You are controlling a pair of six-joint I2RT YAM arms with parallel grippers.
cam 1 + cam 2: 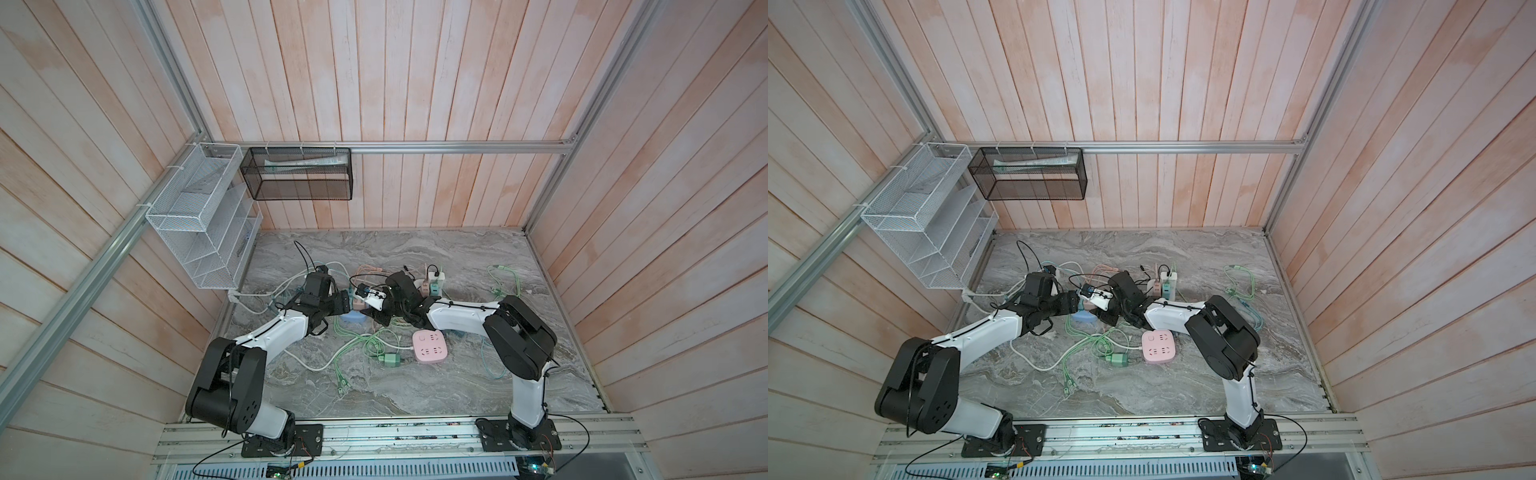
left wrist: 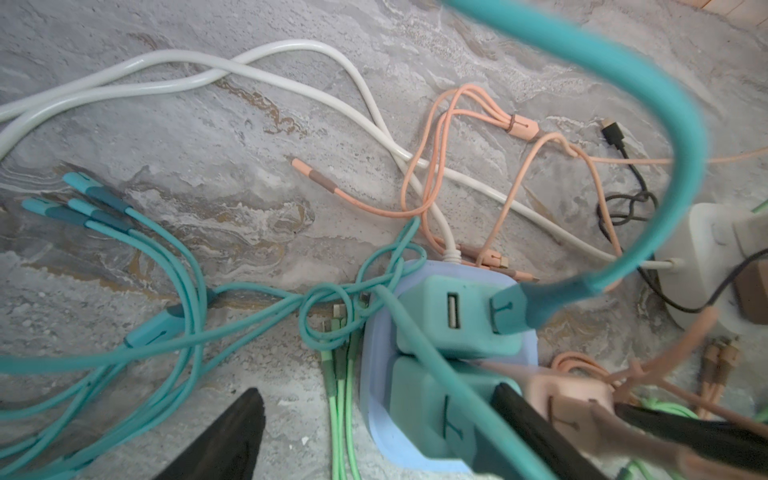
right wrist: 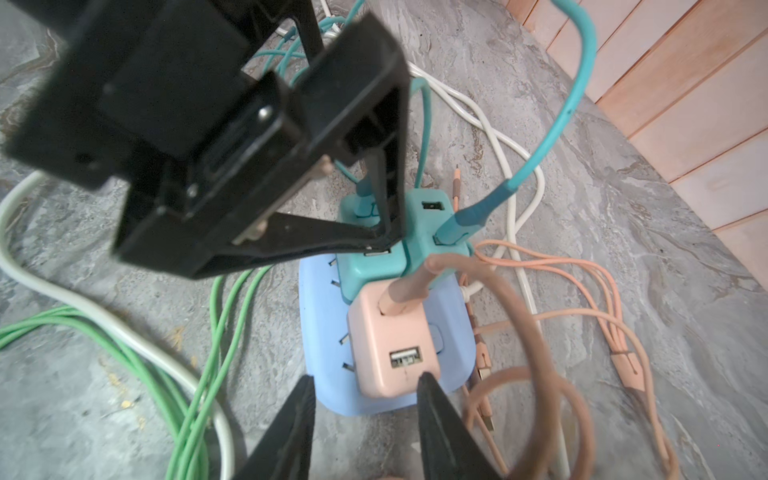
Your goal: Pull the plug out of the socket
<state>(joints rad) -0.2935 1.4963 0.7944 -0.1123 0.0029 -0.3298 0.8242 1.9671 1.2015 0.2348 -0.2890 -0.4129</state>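
A blue socket block (image 2: 376,415) lies on the marble table with two teal plugs and a pink plug (image 3: 390,332) pushed into it. My left gripper (image 2: 380,432) is open astride the nearer teal plug (image 2: 432,411). One of its fingers (image 2: 536,428) sits between that plug and the pink one, the other stands off over the table. My right gripper (image 3: 366,377) is open at the socket's (image 3: 324,316) edge, one fingertip against the pink plug's side. In both top views the grippers meet over the socket (image 1: 353,318) (image 1: 1084,318).
Teal, green, peach and white cables tangle around the socket. A pink power strip (image 1: 430,346) and a green plug (image 1: 390,360) lie nearer the front. A white strip with plugs (image 1: 434,282) stands behind. Mesh baskets (image 1: 195,216) hang on the left wall.
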